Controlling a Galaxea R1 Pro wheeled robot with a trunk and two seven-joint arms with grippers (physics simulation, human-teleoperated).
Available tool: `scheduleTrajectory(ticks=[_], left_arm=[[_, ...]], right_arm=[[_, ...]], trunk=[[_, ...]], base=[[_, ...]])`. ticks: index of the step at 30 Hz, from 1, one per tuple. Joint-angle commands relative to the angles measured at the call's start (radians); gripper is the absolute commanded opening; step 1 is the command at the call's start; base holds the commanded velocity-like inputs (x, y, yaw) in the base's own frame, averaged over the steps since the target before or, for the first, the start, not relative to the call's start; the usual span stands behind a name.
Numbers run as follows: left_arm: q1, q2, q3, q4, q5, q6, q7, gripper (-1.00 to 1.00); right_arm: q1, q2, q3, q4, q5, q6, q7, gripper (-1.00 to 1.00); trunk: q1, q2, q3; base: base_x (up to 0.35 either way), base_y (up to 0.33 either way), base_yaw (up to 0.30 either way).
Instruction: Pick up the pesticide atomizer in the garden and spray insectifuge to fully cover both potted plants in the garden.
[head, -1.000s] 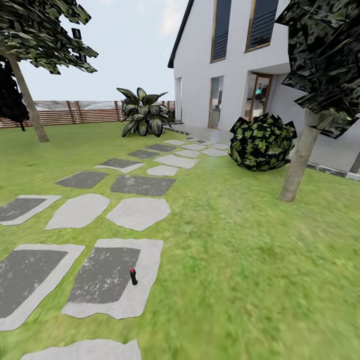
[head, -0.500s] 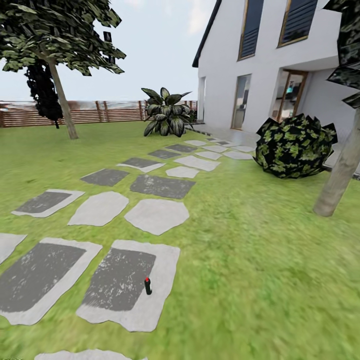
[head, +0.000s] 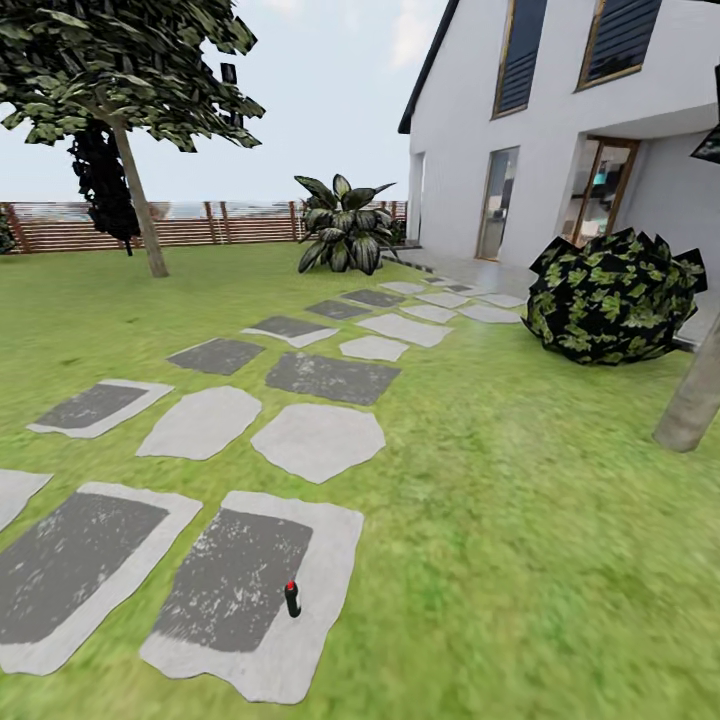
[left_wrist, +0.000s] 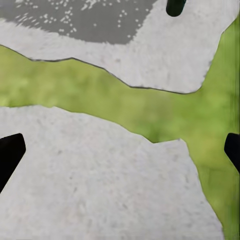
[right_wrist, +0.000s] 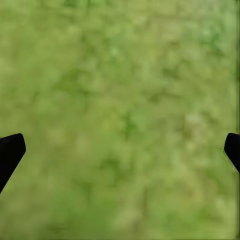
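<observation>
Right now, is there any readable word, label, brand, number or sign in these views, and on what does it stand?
None can be read.
Pesticide atomizer, upright on a paving stone: too small to make out any label or print.
House: no number or sign shows on its wall or by its door.
Fence: bare slats, no sign.
Left gripper and right gripper: open, plain dark fingertips, no markings.
</observation>
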Motion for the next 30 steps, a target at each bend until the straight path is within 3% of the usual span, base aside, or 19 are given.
scheduleTrajectory(ticks=[1,17,30], left_arm=[[-0.001,0.000,0.002,0.001,-0.001,-0.003,0.001,1.00],[-0.001,0.000,0.002,0.001,-0.001,-0.003,0.001,1.00],[-0.001,0.000,0.002,0.000,-0.001,-0.004,0.002,1.00]], right_arm=[[-0.001,0.000,0.000,0.001,0.000,-0.003,0.000,1.00],[-0.001,0.000,0.000,0.001,0.000,-0.003,0.000,1.00],[-0.001,0.000,0.000,0.001,0.000,-0.003,0.000,1.00]], trunk=[[0.000,0.000,-0.001],[0.000,0.000,-0.001],[0.000,0.000,-0.001]], base=[[0.235,-0.141,0.001],[0.235,-0.142,0.166],[0.232,-0.131,0.019]])
